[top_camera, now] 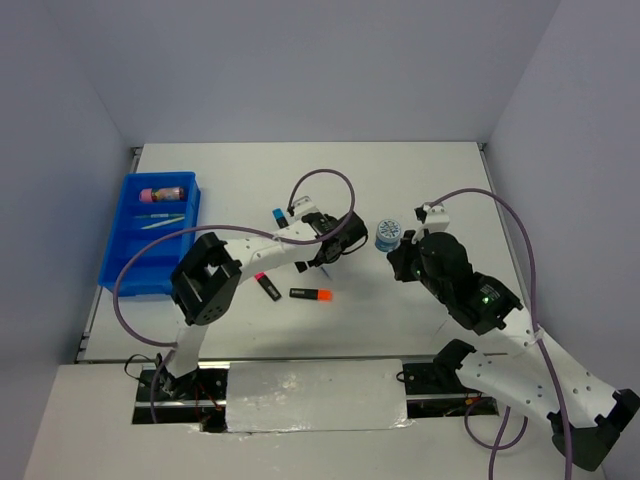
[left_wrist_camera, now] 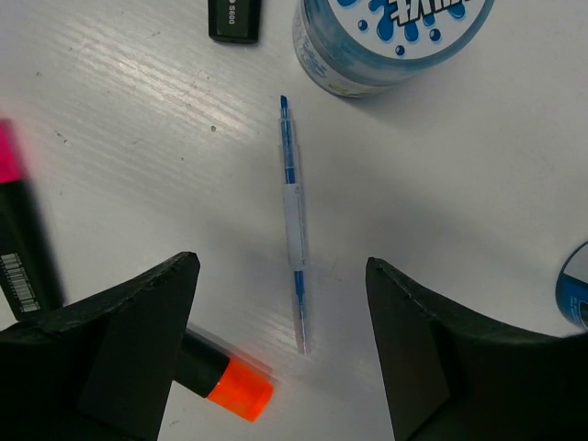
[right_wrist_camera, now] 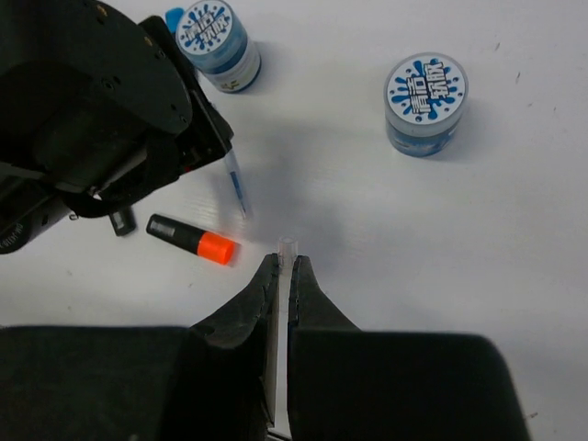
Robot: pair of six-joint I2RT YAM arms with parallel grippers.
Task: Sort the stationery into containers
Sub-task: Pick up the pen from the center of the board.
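A thin blue pen (left_wrist_camera: 293, 220) lies on the white table between the fingers of my left gripper (left_wrist_camera: 281, 266), which stands open just above it without touching. Close by are an orange-capped highlighter (left_wrist_camera: 237, 386), a pink-capped one (left_wrist_camera: 18, 230) and two blue-white jars (right_wrist_camera: 217, 41) (right_wrist_camera: 424, 101). My right gripper (right_wrist_camera: 283, 262) is shut on a thin clear pen (right_wrist_camera: 287, 246) whose tip pokes out past the fingertips. The blue tray (top_camera: 128, 262) sits at the far left with a pink tube (top_camera: 163, 192) and thin pens (top_camera: 160, 220) inside.
A blue-capped highlighter (top_camera: 278, 215) lies behind the left arm. The two grippers (top_camera: 335, 240) (top_camera: 397, 262) are close together mid-table, with one jar between them. Grey walls enclose the table on three sides.
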